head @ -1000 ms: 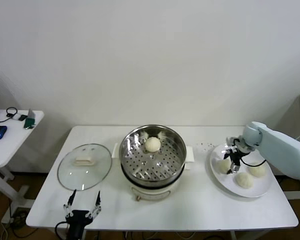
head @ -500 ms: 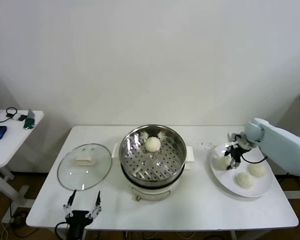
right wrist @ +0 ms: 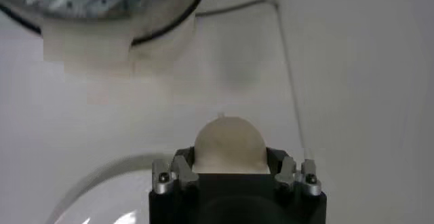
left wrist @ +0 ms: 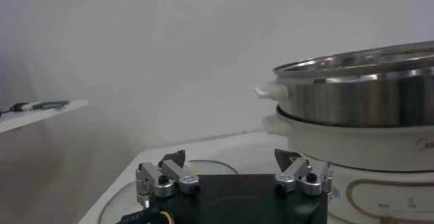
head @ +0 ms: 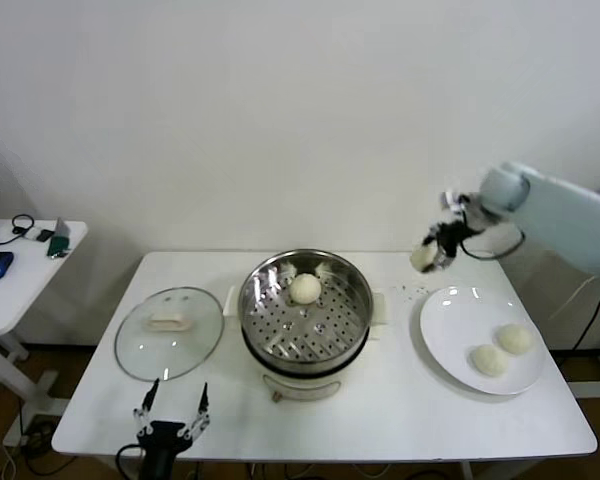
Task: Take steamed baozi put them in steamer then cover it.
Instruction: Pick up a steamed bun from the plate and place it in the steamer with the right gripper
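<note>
Steamer [head: 305, 325]: round pot of shiny stainless steel with a perforated tray, seated on a white base with white side handles, at the middle of a white table [head: 380, 420]. One smooth cream-white baozi [head: 305, 288] rests on the tray toward the pot's far side. Left of the steamer, flat on the table and just beside it, lies the cover [head: 169, 332], a clear glass disc with a metal rim and a cream rectangular handle. Right of the steamer sits a flat white plate [head: 450, 320] carrying two more round buns [head: 500, 350], side by side near its right edge. Right gripper [head: 430, 250] hangs in the air above the table between the steamer and the plate, its fingers clamped on a fourth bun [right wrist: 227, 144], a smooth pale dome bulging between the jaws in the right wrist view. Left gripper [head: 170, 410] is parked low at the table's near edge, in front of the cover, its two black-tipped fingers spread wide with nothing between them.
</note>
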You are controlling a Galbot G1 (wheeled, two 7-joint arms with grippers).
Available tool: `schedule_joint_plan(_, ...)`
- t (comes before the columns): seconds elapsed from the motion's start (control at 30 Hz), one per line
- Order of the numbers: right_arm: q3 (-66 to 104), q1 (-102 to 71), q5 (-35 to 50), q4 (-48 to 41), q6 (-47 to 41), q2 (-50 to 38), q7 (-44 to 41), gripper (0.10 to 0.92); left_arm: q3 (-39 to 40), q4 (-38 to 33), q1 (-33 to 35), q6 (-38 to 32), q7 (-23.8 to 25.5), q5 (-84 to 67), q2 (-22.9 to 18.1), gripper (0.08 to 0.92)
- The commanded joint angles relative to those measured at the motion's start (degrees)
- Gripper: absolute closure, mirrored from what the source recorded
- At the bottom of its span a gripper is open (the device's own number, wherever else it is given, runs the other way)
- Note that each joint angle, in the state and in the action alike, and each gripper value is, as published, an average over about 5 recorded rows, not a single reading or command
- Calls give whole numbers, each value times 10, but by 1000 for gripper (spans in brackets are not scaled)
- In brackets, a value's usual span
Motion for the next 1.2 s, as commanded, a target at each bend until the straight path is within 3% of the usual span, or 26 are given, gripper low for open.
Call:
schedule_joint_plan(0.03,-143,170,207,36,-24,94,18,335,8,-5,-2,-3,-1,1,0,177)
schedule_joint_plan(0.57,-182,152,312,127,-57,272,81,330,19,-2,1,-10,0,13,19,177)
schedule_joint_plan(0.87,-213,130,322,99,-55,349,81,330,10,-2,15,-21,-4,-2,35,177)
schedule_joint_plan(1.2,-225,93,276,99,-57,360,86,327,8,-5,16,-23,-7,-7,36,177)
